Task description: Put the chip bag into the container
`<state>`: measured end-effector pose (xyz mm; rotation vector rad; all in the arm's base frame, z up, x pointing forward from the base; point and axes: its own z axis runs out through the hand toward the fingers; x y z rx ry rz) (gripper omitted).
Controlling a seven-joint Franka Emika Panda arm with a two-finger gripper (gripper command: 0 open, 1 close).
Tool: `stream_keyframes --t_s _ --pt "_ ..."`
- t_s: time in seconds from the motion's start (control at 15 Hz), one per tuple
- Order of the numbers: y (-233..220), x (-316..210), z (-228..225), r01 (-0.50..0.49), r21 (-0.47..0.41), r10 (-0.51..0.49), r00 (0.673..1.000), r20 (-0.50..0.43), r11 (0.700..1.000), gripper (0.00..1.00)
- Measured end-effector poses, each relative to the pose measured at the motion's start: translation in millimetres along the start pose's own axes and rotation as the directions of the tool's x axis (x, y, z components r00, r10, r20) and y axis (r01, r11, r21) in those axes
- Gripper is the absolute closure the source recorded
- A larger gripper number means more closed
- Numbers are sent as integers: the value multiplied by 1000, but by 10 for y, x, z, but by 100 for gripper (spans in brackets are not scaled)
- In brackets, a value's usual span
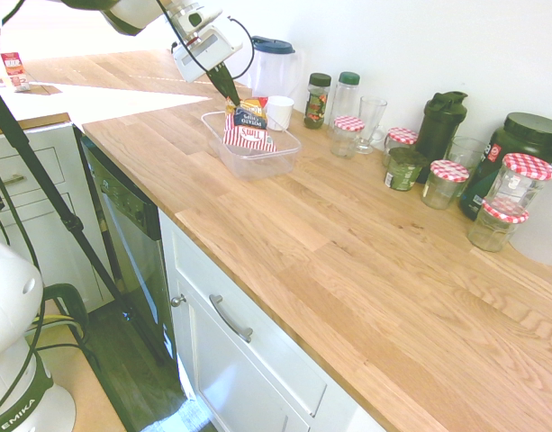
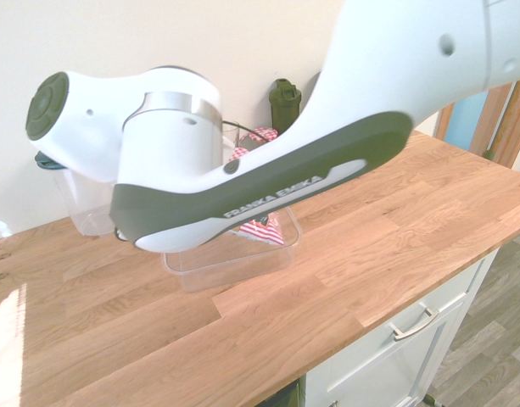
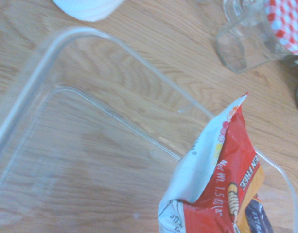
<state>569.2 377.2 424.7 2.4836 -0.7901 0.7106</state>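
The chip bag (image 1: 248,123), red-and-white striped with a yellow top and a blue band, hangs from my gripper at the clear shallow container (image 1: 257,155) at the back left of the wooden counter. My gripper (image 1: 230,94) comes down from the upper left and is shut on the bag's top corner. In the second exterior view my arm covers most of the scene; only the bag's striped lower part (image 2: 264,231) and the container's front wall (image 2: 221,263) show below it. The wrist view looks down at the container's rim (image 3: 42,73) and bare floor, with the bag (image 3: 221,184) rising from the bottom edge.
A clear pitcher with a blue lid (image 1: 274,65) and a white cup (image 1: 279,112) stand right behind the container. Spice bottles, glasses, several jars with red-checked lids (image 1: 349,135) and a dark shaker (image 1: 440,121) line the back wall. The counter's front edge (image 1: 257,288) runs diagonally.
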Motion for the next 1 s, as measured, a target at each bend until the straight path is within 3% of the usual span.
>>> stream_keyframes --t_s 0.27,0.67,1.0 --pt "-401 -40 124 -16 -9 16 1000 21 1000 0" --pt "-535 52 201 -39 -18 40 998 45 999 0" --pt "-402 172 -240 -73 34 70 994 80 997 0"
